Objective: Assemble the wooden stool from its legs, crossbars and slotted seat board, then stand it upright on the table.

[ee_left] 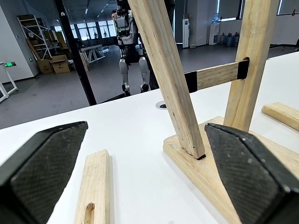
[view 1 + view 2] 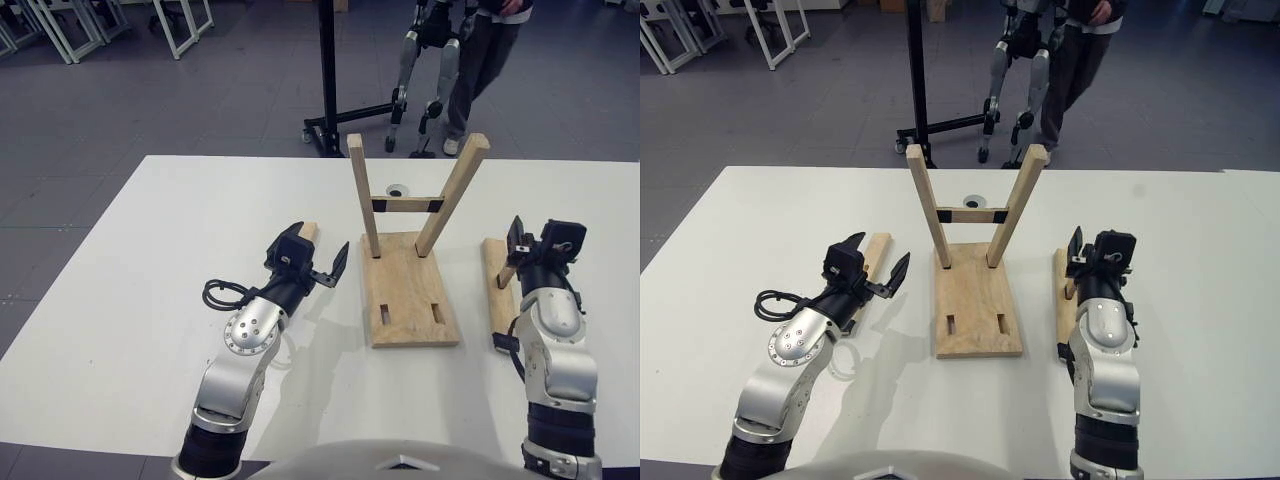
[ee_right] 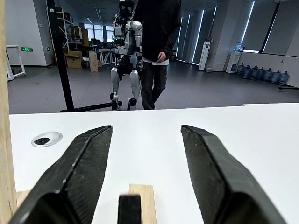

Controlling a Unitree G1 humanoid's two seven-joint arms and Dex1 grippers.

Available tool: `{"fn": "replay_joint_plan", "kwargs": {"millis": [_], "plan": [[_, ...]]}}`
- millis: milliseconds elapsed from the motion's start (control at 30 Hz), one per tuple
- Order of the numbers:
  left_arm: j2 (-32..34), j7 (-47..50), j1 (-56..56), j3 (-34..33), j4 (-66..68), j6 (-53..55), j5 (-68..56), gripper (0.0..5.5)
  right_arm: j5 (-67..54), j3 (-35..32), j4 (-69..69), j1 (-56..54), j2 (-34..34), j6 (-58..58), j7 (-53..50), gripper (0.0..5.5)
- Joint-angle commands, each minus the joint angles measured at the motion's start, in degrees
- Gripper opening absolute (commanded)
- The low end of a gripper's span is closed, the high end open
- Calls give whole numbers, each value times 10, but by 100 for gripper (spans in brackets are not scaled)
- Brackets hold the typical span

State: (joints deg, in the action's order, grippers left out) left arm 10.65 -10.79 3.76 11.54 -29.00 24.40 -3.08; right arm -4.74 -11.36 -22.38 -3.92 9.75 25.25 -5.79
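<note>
The slotted seat board (image 2: pixel 408 300) lies flat at the table's middle. Two legs (image 2: pixel 365 195) (image 2: pixel 452 195) stand tilted in its far slots, joined by a crossbar (image 2: pixel 407 204) with dark ends. My left gripper (image 2: pixel 320 243) is open just left of the board, above a loose leg (image 1: pixel 96 186) lying on the table. Right of the board lies another loose leg (image 2: pixel 497 290). My right gripper (image 2: pixel 537 236) hovers open over that leg's far end (image 3: pixel 142 200), with nothing between its fingers (image 3: pixel 84 177). Two near slots (image 2: pixel 386 314) in the board are empty.
A round grommet hole (image 2: pixel 400 189) sits in the white table (image 2: pixel 150 300) behind the stool parts. Beyond the far edge stand a black pole on a wheeled base (image 2: pixel 328 80), another robot and a person. A black cable (image 2: pixel 215 293) loops beside my left forearm.
</note>
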Motion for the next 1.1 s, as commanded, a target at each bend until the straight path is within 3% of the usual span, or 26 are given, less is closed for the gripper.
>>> {"fn": "replay_joint_plan", "kwargs": {"millis": [33,133,367,533,700,767,933,1100], "plan": [[-5,5,1,4,3,5,8,463,0,-17,-53,-68,11,87,-17,271],[-8,6,3,4,3,3,10,463,-7,-27,-36,-143,31,150,-9,235],[-14,3,-2,5,10,0,15,463,-25,-64,88,-208,56,241,11,235],[-14,2,-2,6,10,-1,17,463,-31,-70,58,-241,50,239,5,235],[-13,-1,-2,7,8,0,17,463,-43,-75,-48,-394,71,224,-7,235],[-13,0,-1,7,7,1,17,463,-46,-70,-55,-369,61,250,-4,235],[-13,-2,-11,2,16,-2,15,463,-32,-56,85,-56,-35,204,2,235],[-23,6,-13,2,19,-7,18,463,-48,-66,73,-66,-52,161,-4,235]]}}
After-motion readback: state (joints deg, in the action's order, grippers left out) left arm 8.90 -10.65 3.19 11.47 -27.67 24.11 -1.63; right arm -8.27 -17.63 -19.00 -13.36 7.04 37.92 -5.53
